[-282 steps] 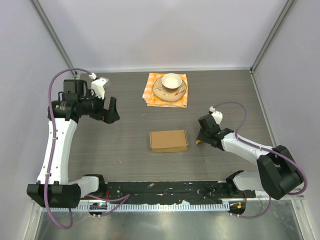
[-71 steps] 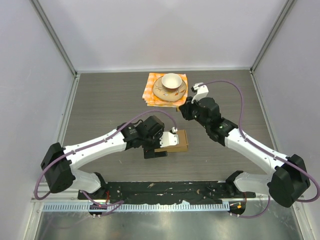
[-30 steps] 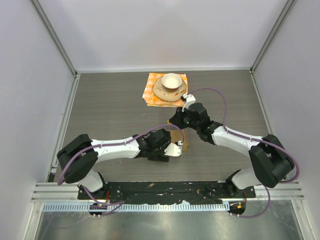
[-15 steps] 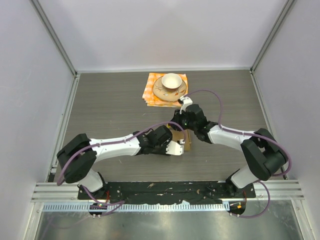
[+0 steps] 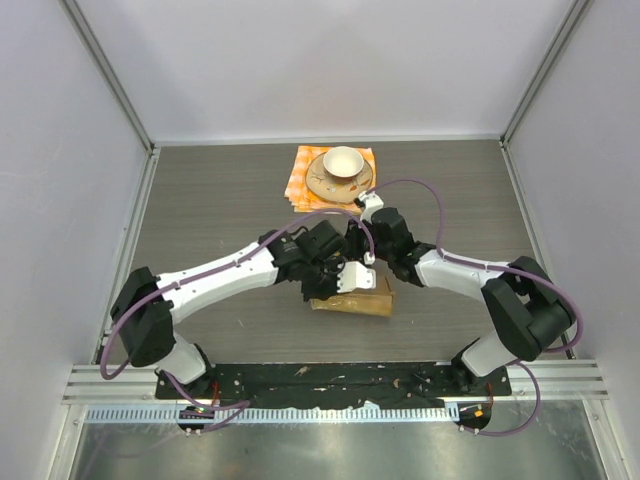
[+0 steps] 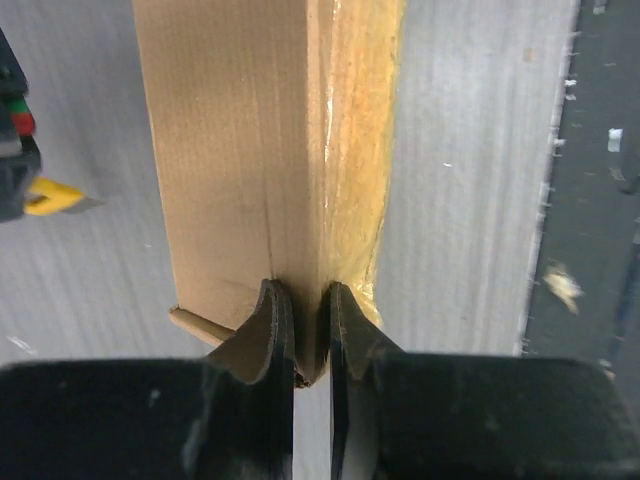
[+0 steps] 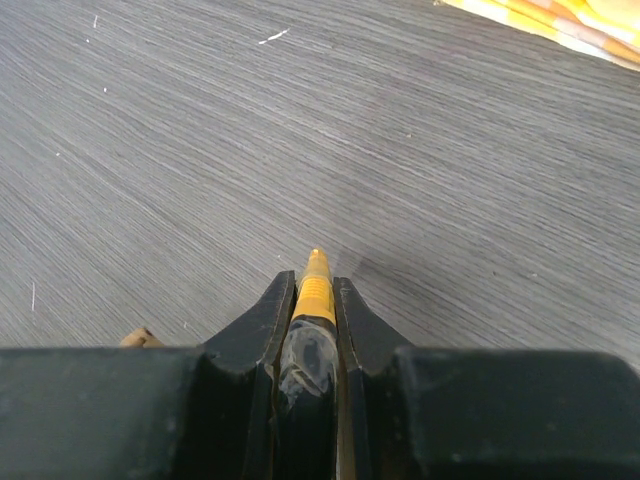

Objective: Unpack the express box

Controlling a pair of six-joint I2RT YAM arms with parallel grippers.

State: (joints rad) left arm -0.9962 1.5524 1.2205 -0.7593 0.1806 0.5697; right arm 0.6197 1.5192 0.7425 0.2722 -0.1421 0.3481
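Observation:
The express box [image 5: 366, 303] is a plain brown cardboard box held up at a tilt over the middle of the table. In the left wrist view the express box [image 6: 240, 150] stretches away from me, with yellowish tape [image 6: 362, 150] along one long edge. My left gripper [image 5: 322, 292] is at the box's left end. The left gripper [image 6: 309, 322] is shut on that end's cardboard edge. My right gripper [image 5: 358, 243] sits just behind the box. The right gripper [image 7: 314, 292] is shut on a yellow-tipped cutter [image 7: 316, 285] that points at bare tabletop.
A cup on a saucer [image 5: 342, 166] stands on an orange checkered cloth [image 5: 300, 196] at the back centre; the cloth's corner [image 7: 560, 18] shows in the right wrist view. The black rail [image 5: 330, 378] runs along the near edge. Grey walls enclose the sides.
My left gripper has gone from open to shut on the box's end. Its arm has swung in and down and the box is now held up at a tilt. The right arm has moved across and up a little.

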